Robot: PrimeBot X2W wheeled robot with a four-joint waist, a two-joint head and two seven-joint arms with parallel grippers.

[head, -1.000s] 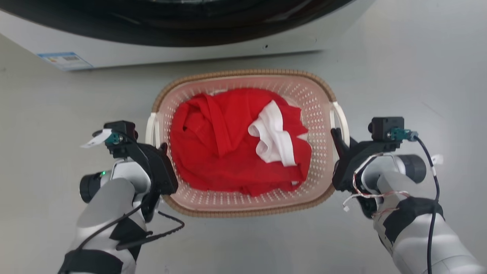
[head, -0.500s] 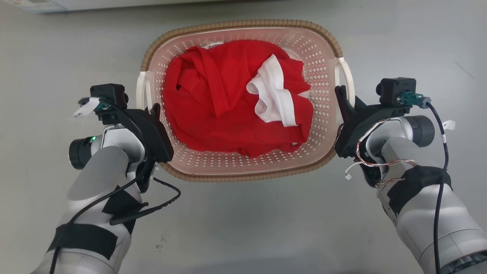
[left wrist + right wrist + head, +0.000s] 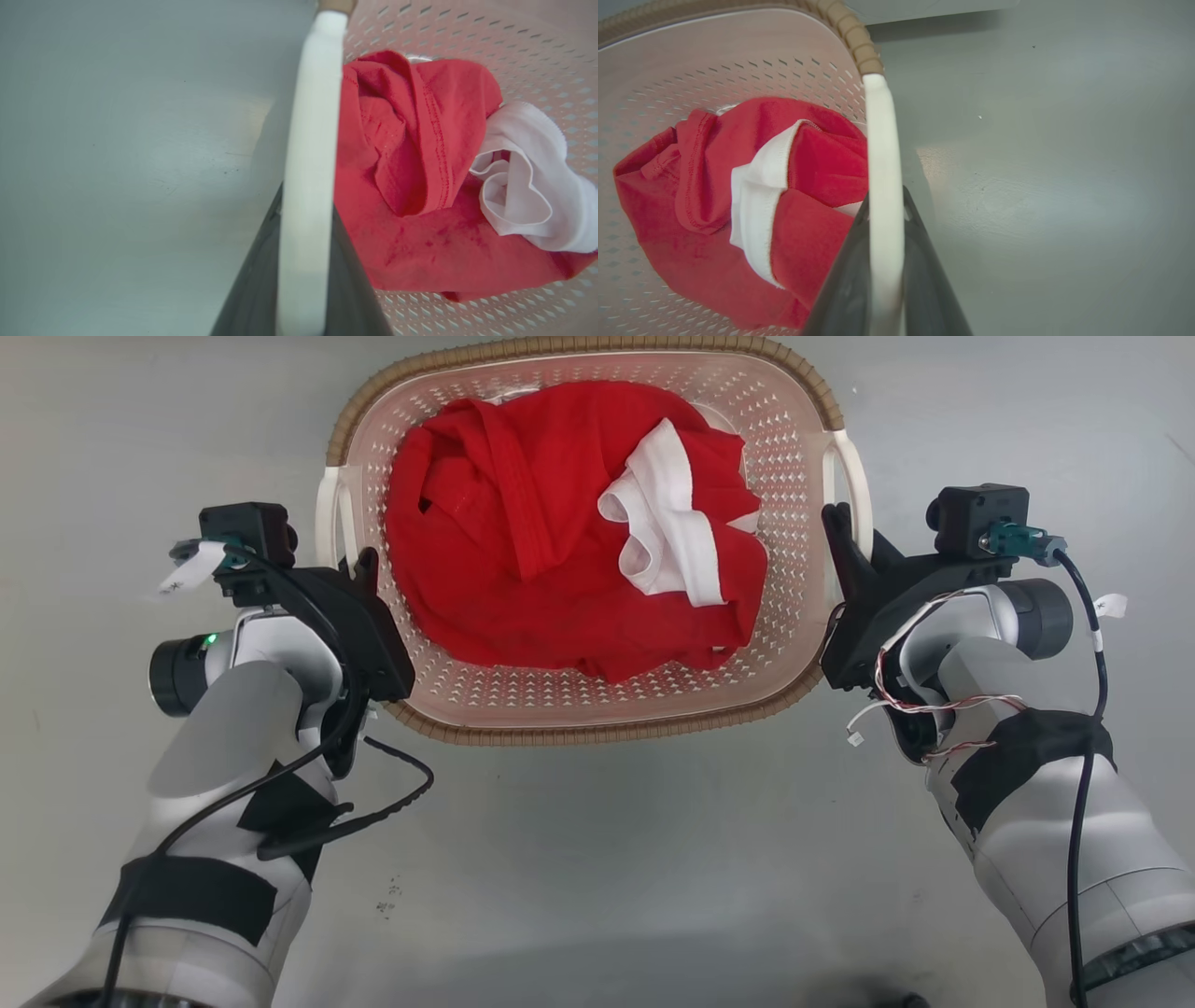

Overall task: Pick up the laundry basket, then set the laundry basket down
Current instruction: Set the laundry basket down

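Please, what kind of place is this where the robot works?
Probably a laundry area, perhaps a test one. Signs: a basket of red clothes and a white garment, a smooth grey floor, and behind the basket a pale base, maybe of a machine.

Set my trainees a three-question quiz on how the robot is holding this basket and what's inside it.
1. True or false: the left gripper is shut on the laundry basket's white handle.
2. What lies on the red garment? A white cloth; B blue towel; C black sock.
3. Fill in: the right gripper clamps the opposite ____.
Key: 1 true; 2 A; 3 handle.
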